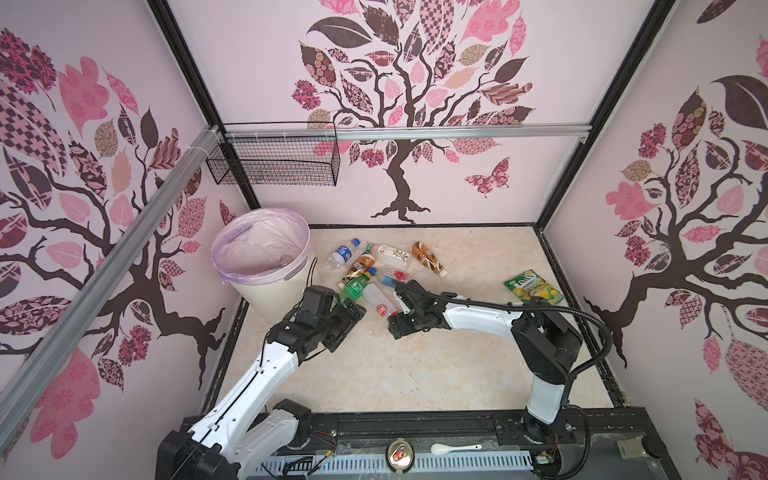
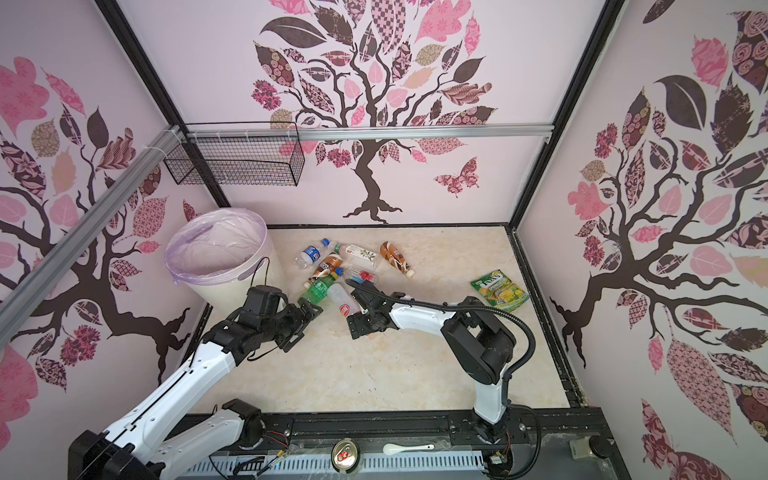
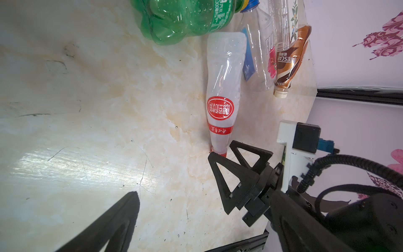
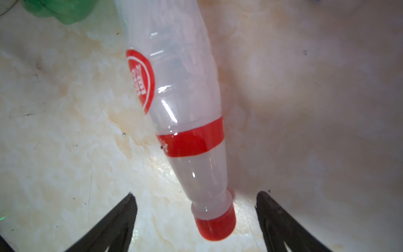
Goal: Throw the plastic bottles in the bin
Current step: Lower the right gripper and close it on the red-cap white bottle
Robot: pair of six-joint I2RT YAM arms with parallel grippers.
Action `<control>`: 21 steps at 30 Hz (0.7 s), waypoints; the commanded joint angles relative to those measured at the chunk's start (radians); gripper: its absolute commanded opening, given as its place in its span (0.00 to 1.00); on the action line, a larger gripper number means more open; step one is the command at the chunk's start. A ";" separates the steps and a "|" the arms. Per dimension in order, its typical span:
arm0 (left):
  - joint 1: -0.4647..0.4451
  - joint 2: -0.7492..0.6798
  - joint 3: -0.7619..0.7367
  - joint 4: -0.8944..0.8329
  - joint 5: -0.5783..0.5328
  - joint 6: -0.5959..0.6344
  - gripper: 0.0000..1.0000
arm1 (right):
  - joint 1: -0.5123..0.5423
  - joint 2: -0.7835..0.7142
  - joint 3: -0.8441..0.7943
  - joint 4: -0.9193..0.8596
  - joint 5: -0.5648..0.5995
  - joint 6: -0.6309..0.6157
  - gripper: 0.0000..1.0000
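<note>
White red-capped bottle (image 4: 185,98) lies on the tabletop (image 1: 415,374) beside the green bottle (image 1: 353,289), apart from the bin (image 1: 270,293). Grasp step: my right gripper (image 4: 196,195) straddles its neck, jaws wide, not touching; left gripper (image 1: 347,324) gapes empty. Next, I judge: close, lift, carry binward.

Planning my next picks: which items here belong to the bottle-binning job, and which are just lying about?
Job: white bottle, green bottle, brown bottles, clear bottles, bin.
Lying about: snack packet, wire basket, drink can, spoon.
</note>
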 commanded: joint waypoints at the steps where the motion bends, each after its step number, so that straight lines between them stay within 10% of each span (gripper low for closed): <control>1: 0.010 -0.003 -0.027 0.008 -0.001 -0.002 0.98 | 0.000 0.044 0.038 -0.022 0.030 -0.023 0.82; 21: 0.031 0.055 -0.020 0.009 0.042 0.023 0.98 | -0.002 0.053 0.002 0.013 -0.008 -0.030 0.42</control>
